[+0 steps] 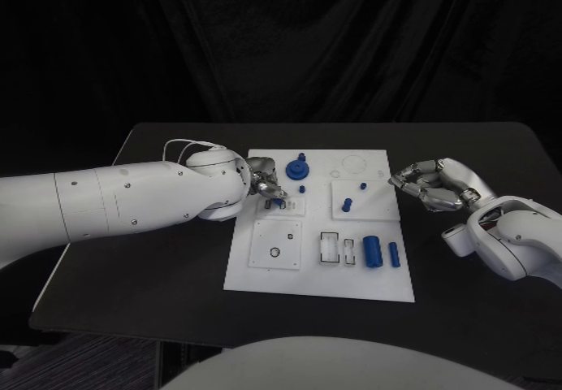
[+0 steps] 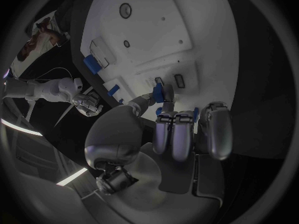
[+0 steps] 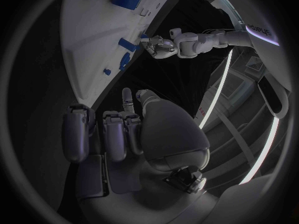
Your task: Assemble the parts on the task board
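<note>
The white task board (image 1: 322, 272) lies in the middle of the black table. My left hand (image 1: 265, 184) hovers over the board's upper left part. Its thumb and fingers pinch a small blue part (image 2: 160, 92) just above two small slots (image 2: 179, 80). My right hand (image 1: 431, 185) hangs at the board's right edge with its fingers curled in on nothing. A blue round geared part (image 1: 300, 170) stands at the board's far side. Two small blue pegs (image 1: 362, 186) sit on the raised plate to the right.
A blue cylinder (image 1: 373, 251) and a blue bar (image 1: 394, 253) lie side by side in the board's near right area, beside two rectangular frames (image 1: 330, 247). The table's edge (image 1: 71, 268) runs near my left arm. Bare black table surrounds the board.
</note>
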`<state>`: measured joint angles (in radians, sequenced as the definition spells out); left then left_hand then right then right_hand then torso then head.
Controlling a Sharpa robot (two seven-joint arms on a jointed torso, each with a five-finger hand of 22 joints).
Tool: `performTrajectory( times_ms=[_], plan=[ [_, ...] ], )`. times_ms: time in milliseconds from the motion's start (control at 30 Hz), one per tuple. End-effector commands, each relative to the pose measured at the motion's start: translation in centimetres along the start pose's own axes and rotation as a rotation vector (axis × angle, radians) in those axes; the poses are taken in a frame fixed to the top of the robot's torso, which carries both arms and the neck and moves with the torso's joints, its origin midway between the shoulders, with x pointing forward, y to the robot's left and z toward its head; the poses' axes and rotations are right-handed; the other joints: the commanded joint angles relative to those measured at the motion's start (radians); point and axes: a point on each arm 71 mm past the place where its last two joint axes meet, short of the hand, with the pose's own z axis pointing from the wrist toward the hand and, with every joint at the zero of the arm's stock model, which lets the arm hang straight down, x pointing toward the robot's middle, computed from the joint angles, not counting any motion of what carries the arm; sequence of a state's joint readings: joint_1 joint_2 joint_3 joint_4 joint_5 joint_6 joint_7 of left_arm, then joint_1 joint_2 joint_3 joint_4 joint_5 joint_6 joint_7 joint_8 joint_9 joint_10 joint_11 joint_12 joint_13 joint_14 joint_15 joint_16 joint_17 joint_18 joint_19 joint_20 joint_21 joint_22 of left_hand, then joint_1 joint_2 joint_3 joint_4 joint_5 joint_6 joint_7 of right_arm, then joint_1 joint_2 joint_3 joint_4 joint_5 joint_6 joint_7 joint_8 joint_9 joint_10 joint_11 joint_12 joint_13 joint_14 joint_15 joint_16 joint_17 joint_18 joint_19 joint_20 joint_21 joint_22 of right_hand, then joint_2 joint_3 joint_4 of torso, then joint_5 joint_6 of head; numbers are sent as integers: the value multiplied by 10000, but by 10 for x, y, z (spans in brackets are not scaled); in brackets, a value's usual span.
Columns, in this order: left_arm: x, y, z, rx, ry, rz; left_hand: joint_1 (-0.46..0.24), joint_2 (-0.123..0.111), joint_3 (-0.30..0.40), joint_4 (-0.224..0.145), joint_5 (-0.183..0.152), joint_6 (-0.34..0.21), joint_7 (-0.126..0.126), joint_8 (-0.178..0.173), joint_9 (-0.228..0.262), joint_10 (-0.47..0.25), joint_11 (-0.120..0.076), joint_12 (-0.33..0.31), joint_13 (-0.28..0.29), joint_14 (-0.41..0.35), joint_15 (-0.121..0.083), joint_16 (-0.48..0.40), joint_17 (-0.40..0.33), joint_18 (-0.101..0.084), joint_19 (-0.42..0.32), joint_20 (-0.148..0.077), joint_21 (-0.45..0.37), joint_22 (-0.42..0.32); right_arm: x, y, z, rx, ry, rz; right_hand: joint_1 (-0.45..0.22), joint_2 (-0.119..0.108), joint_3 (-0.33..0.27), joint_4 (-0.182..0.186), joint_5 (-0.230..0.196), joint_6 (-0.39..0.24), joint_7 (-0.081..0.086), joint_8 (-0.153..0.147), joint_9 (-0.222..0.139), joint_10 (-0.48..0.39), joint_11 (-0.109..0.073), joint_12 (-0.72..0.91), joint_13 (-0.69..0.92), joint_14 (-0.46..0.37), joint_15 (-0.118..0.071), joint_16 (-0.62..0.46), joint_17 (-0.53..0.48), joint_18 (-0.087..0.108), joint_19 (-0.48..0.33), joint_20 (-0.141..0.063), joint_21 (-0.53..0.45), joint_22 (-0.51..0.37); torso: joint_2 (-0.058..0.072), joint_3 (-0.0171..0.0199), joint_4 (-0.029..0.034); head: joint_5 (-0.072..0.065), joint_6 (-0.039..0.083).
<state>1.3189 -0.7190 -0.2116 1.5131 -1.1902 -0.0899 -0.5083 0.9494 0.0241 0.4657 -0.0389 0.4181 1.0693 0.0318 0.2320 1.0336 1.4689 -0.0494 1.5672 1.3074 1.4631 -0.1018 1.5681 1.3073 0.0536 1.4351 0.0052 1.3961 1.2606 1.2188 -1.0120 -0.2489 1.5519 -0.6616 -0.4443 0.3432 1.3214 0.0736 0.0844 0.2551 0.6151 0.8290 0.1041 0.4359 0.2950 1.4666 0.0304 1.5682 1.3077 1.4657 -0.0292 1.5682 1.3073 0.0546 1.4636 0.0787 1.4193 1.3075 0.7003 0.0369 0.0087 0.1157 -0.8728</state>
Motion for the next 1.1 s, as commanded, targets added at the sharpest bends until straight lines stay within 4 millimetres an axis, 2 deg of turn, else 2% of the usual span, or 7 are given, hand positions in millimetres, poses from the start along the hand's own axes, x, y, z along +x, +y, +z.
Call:
performTrajectory(
  times_ms=[33,400,567,1100],
  plan=[
    [-2,-2,0,304,-498,-262,-62,88,59,19,53,161,-169,9,6,1019,-64,36,2634,1077,-63,27,2635,193,-88,-10,-48,-24,1,-2,0,183,83,38,116,5,53,3,43,-67,1,55,9,1042,-19,26,2631,1051,-54,26,2635,-123,208,-45,-52,2074,0,-1,8,-6,2],
    [4,2,-1,381,-912,-663,-114,133,72,74,32,163,-163,-19,0,1019,-64,36,2634,1077,-65,27,2635,204,-110,-12,-88,-75,2,-1,-1,184,74,41,133,3,66,-10,53,-75,1,64,9,1042,-19,26,2631,1051,-54,26,2635,-122,206,-44,-55,2073,-13,25,-5,1,2],
    [9,3,-2,415,-1019,-810,-119,145,77,83,29,170,-166,-20,0,1019,-64,36,2634,1077,-65,27,2635,210,-121,-13,-104,-99,1,-1,-1,183,68,43,133,3,66,-10,53,-75,1,64,9,1042,-19,26,2631,1051,-54,26,2635,-122,206,-44,-55,2073,-3,10,-4,10,2],
    [17,7,-2,371,-962,-926,-173,174,71,143,10,195,-166,-31,0,1019,-62,36,2634,1077,-64,27,2635,214,-127,-14,-126,-119,1,-1,-2,165,33,35,157,-8,81,-30,79,-84,1,81,10,1042,-19,26,2631,1051,-54,26,2635,-122,206,-44,-53,2073,-7,15,-7,28,2]
  ],
)
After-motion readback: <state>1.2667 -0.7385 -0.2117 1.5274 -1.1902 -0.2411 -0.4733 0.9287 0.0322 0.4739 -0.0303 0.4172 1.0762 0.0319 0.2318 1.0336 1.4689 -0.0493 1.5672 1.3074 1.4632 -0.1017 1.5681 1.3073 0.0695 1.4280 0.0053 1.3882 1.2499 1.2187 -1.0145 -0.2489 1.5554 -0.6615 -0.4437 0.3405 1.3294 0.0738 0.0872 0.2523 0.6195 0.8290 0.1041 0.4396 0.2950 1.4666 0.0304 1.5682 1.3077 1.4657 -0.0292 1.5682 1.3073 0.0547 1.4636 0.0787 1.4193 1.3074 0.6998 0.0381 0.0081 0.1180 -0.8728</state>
